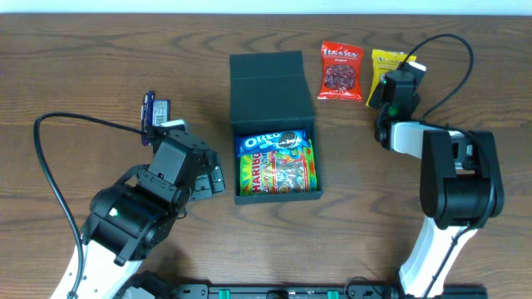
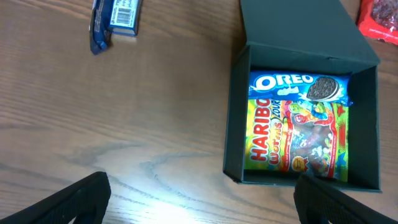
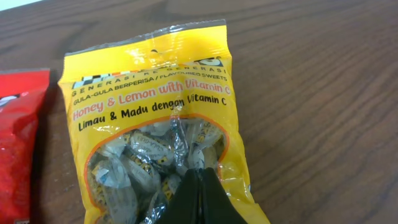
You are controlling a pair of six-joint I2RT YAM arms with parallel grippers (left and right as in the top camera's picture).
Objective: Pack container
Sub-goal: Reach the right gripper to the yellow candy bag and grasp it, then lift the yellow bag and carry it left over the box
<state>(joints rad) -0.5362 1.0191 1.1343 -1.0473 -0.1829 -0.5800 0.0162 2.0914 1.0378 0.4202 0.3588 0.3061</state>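
The container (image 1: 273,91) sits at the middle of the wood-grain table (image 1: 83,66). It is a matte, dark teal-green rectangular box with crisp edges, and its flap lid is folded back flat toward 12 o'clock. Two packets lie flat in the open tray. A glossy blue Oreo packet (image 2: 298,86) is at the 12 o'clock end, and a crinkled, clear-windowed Haribo bag (image 2: 295,140) in green, yellow and red fills the rest toward 6 o'clock. It slightly overlaps the Oreo packet's lower edge.

At about 1 o'clock from the box a shiny red packet (image 1: 341,71) lies on the table. Just beside it, toward 2 o'clock, is a yellow sweet bag (image 3: 149,99) with a sealed top strip and a window showing individually wrapped sweets. A small blue packet (image 2: 115,18) with a white barcode label lies well apart at 10 o'clock from the box.

The left claw (image 2: 202,190) hovers over bare table at roughly 8 o'clock from the box. Its dark fingers are spread wide, one at each lower corner of the wrist view, and they hold nothing.

The right claw (image 3: 199,190) is down on the yellow bag — its two black fingers are pressed together into a narrow wedge against the film near the window's lower edge. It is not clear whether any film is caught between them.
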